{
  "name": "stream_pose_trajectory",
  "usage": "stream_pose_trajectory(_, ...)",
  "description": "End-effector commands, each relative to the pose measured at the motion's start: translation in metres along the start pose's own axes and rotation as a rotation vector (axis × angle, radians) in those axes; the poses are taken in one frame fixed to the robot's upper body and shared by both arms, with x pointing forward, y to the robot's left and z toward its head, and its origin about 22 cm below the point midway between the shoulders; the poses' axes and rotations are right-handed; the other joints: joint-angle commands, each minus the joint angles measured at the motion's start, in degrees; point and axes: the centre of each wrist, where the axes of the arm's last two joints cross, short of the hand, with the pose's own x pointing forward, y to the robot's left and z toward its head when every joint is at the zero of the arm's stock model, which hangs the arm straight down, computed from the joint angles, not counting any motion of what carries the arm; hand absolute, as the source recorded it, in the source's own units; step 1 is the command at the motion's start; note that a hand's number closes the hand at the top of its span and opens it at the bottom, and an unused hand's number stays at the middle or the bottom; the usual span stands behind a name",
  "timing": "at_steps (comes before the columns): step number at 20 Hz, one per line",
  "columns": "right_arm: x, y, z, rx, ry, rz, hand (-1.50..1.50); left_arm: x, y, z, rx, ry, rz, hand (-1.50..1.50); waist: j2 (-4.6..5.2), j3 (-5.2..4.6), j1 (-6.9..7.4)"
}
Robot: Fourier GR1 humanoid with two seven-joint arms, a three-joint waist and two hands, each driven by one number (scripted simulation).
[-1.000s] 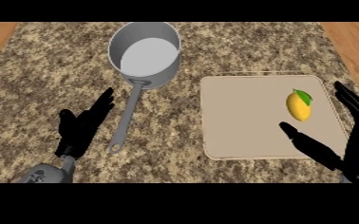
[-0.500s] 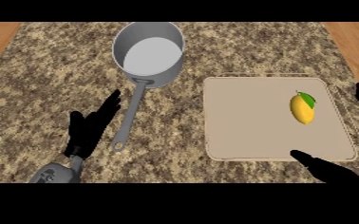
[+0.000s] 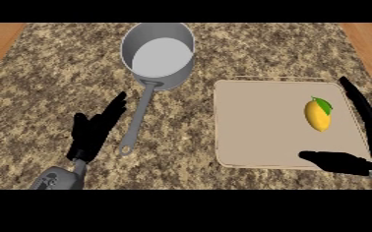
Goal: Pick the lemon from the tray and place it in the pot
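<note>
A yellow lemon (image 3: 317,115) with a green leaf lies on the right part of the beige tray (image 3: 254,128). A grey pot (image 3: 158,54) with a long handle (image 3: 138,123) stands at the back, left of the tray. My right hand (image 3: 341,161) is at the view's right edge, open, its thumb over the tray's front edge and its fingers (image 3: 355,98) up along the tray's right side; the lemon lies between them, untouched. My left hand (image 3: 94,130) rests open with fingers up, left of the pot handle.
The granite counter (image 3: 65,78) spreads around both objects. Wooden strips (image 3: 9,34) show at the far left and right corners.
My right hand has come back further into view. The left hand has shifted slightly. Lemon and pot stay put.
</note>
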Motion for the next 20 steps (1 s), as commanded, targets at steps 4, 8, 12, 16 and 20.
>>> stream_pose_trajectory(4,-0.044,0.021,-0.027,0.103,0.091,0.086,-1.50,-0.005,-0.005,-0.011,-0.008,0.005,0.017,0.00,-0.01,0.02,-0.40)
stream_pose_trajectory(8,-0.063,0.015,-0.034,0.053,0.073,0.084,-1.50,0.003,-0.011,-0.001,-0.003,0.017,0.014,0.00,-0.11,0.02,-0.49)
stream_pose_trajectory(12,-0.067,-0.010,-0.026,-0.008,0.031,0.074,-1.50,-0.028,-0.006,0.007,0.020,0.016,-0.008,0.00,-0.15,0.00,-0.71)
stream_pose_trajectory(16,-0.091,-0.009,-0.012,0.041,0.014,0.019,-1.50,0.005,0.033,-0.002,0.027,0.010,0.025,0.00,-0.15,0.01,-0.85)
stream_pose_trajectory(20,-0.114,-0.006,-0.018,0.068,-0.044,-0.142,-1.50,-0.004,0.007,-0.009,0.010,0.000,-0.010,0.00,-0.05,0.03,-0.85)
